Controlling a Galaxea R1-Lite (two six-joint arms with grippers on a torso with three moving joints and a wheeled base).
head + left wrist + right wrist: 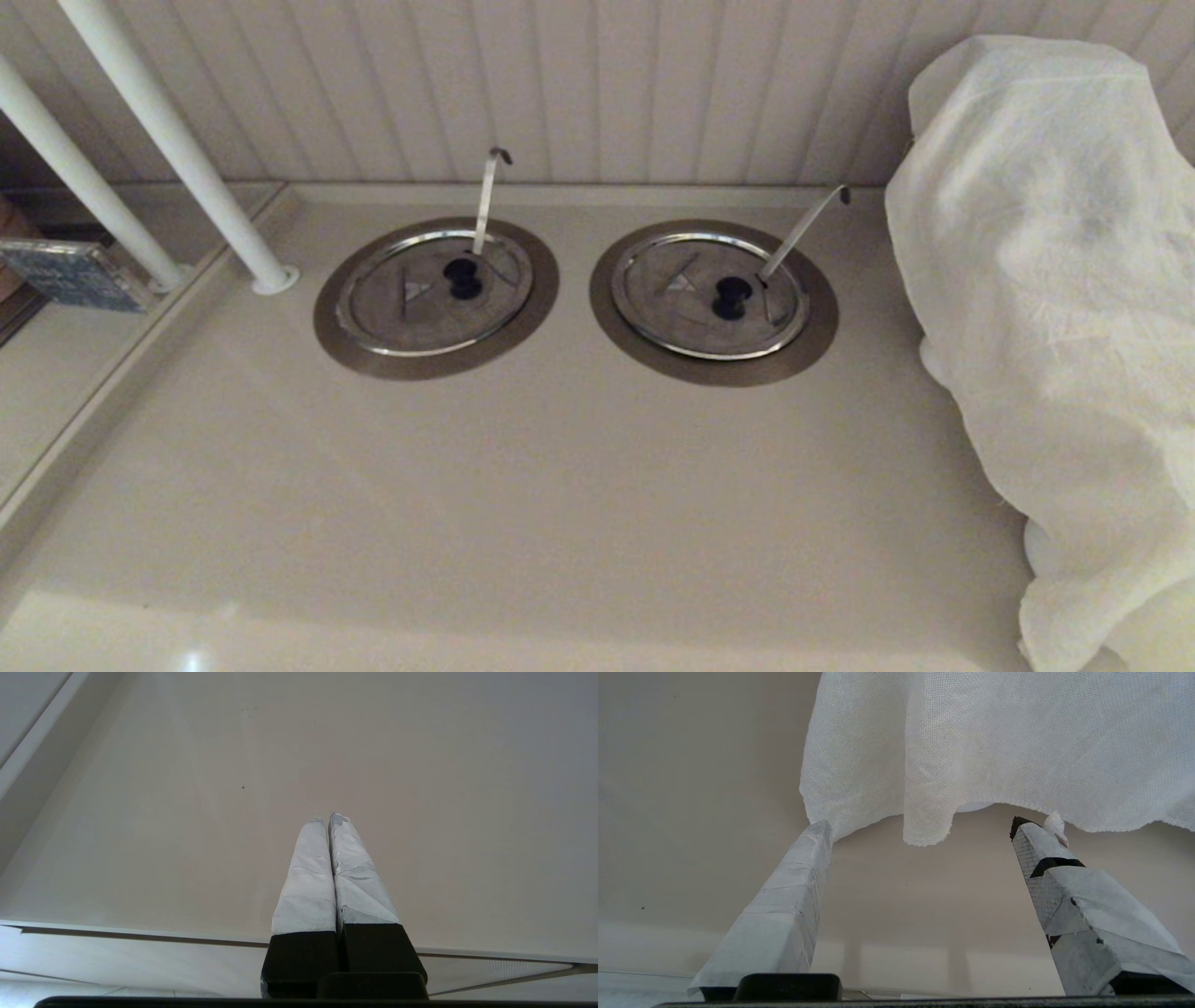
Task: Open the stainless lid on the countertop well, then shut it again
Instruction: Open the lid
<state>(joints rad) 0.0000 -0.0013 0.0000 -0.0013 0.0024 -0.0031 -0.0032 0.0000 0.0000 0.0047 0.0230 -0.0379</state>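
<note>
Resting lid: the stainless lid [435,293] sits flat on the countertop well [355,350], far left.
My left gripper [327,819]: fingers pressed together, above bare counter [420,765].
My right gripper [920,828]: fingers spread, near white cloth [994,742].

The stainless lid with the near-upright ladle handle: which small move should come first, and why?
Probably bring the left claw, now shut over bare counter, toward the stainless lid and open it: the lid sits closed on the countertop well with nothing gripping its knob.

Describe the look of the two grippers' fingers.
The left gripper has two tapering fingers wrapped in creased whitish tape over black bases. The right gripper has the same pale wrap on its fingers, with one finger's tape torn, exposing black patches and a cross-hatched pad.
</note>
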